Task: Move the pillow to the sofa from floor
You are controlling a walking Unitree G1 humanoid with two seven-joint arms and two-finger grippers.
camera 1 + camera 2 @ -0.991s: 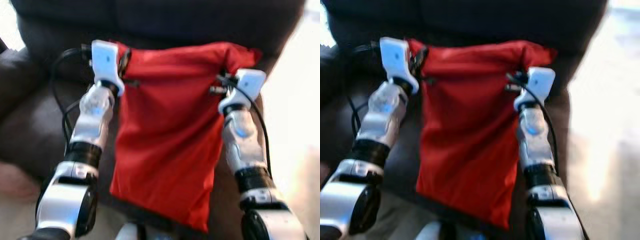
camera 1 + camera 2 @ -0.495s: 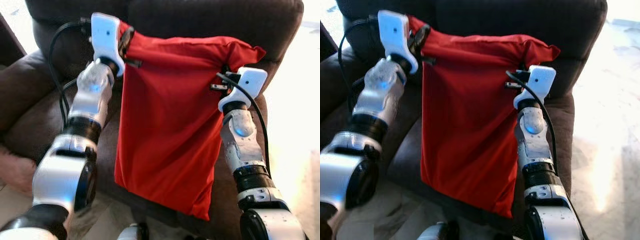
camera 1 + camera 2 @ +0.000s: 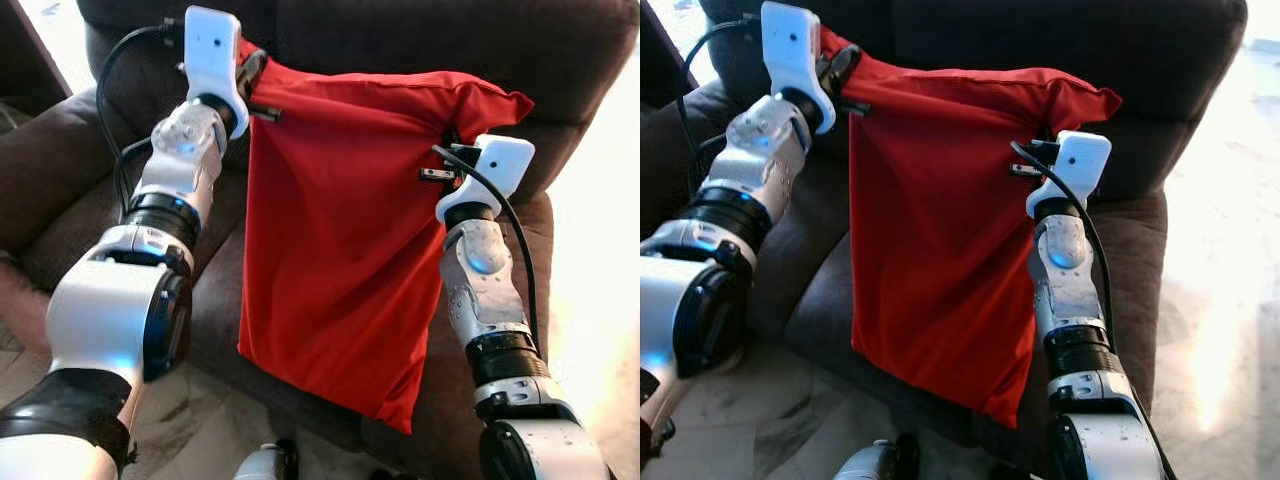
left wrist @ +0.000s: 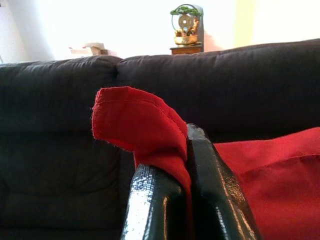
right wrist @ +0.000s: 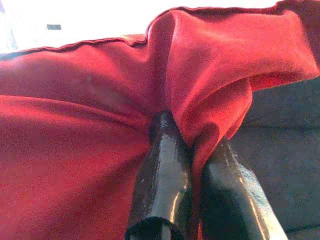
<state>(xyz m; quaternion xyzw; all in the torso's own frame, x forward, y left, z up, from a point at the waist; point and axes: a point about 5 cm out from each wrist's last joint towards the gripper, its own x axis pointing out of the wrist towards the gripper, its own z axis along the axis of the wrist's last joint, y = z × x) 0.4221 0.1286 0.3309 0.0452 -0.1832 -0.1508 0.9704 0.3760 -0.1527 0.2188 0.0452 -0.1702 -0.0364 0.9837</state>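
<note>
As hands (image 4: 187,165) pinch pillow (image 3: 350,230), ornament (image 4: 186,25) behind

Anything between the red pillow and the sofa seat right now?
Nothing visible. The red pillow hangs over the dark sofa seat, pinched at its top corners by the left pincer and right pincer, with bare cushion behind and below it.

Cloth on cloth — matt red against dark, soft upholstery.
The pillow (image 3: 340,240) is thin red fabric with stitched hems, creased where pinched. The sofa (image 4: 240,85) looks like matt, dark brown cloth. Fingers (image 4: 220,200) are glossy black with a textured wrap; the arms (image 3: 480,290) are silvery metal — the floor (image 3: 1210,330) is shiny, marbled stone.
</note>
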